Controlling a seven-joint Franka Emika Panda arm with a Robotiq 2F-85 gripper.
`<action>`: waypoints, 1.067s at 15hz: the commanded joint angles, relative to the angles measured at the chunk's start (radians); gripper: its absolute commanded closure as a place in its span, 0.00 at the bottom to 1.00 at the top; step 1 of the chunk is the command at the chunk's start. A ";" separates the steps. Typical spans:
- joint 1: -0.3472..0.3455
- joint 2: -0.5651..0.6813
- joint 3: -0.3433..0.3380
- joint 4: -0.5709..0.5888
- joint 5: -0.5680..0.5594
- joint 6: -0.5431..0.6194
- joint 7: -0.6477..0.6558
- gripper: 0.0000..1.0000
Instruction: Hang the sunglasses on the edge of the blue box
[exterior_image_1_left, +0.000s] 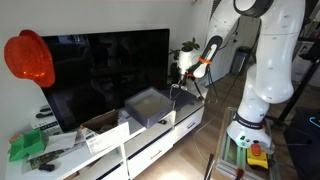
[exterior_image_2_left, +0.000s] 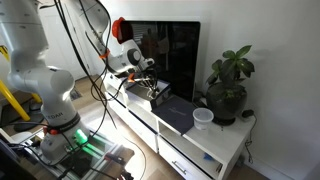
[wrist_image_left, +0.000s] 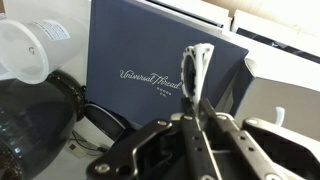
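Over the blue box (wrist_image_left: 160, 60), your claw (wrist_image_left: 195, 116) has its fingers closed on something white. A cup (wrist_image_left: 28, 48) and a dark pot (wrist_image_left: 30, 130) crowd the box's left edge. What look like the sunglasses (wrist_image_left: 100, 122) are held in your claw, heading unclear.
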 joint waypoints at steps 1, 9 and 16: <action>0.000 0.000 0.000 0.000 0.000 0.000 0.000 0.89; 0.150 -0.015 -0.060 0.002 -0.248 -0.084 0.353 0.97; 0.279 -0.001 -0.031 -0.056 -0.437 -0.215 0.749 0.97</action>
